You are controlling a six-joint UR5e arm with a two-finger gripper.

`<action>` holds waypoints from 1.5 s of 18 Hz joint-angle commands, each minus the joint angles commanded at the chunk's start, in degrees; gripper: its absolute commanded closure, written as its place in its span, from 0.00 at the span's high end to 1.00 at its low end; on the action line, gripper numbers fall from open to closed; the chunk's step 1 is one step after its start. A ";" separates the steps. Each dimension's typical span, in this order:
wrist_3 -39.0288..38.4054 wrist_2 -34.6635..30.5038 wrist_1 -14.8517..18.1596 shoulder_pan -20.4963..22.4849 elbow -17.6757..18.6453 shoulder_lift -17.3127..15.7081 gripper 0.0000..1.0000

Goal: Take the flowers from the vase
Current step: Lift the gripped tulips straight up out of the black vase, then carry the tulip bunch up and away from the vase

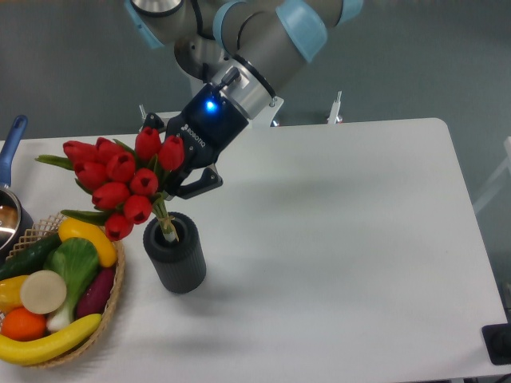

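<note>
Gripper [169,185] clamped on flowers [120,179] just below the red heads, at the bundled stems; a dark finger [201,185] showing to the right of the bunch, the other finger hidden behind buds and leaves. Held there probably because the stems gather into one tight neck at that spot, easy to pinch without crushing the blooms. Arm tilted, coming in from upper right, so the bunch leans up and to the left, heads fanned out over the basket [112,307] edge.

Stem end still dipping into the mouth of the vase [176,255]: a pale green tip visible just inside the rim, so not yet clear of it. Judged partly lifted, with more upward travel needed before any sideways move, otherwise the stem tip could catch the rim and tip the vase. Vase upright on the counter [343,239], just beside the basket of fruit and vegetables; touching or not, hard to say.

Exact contact between finger pads and stems not visible, buried in leaves. String on the stems just visible. Depth of stem remaining inside the vase unknown, interior dark. At far left, a pot [9,209] with a blue handle cut off by the frame edge. Upper arm joints cropped at the top.
</note>
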State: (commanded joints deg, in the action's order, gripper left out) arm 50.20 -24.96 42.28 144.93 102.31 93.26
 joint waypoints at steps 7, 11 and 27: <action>-4.23 2.28 0.18 2.55 -1.67 -1.67 0.39; -4.76 3.60 0.18 6.94 -2.38 -2.73 0.39; 4.03 4.22 -0.09 21.98 0.52 -0.01 0.39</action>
State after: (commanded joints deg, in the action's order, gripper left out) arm 54.22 -20.74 42.19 166.90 102.83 93.25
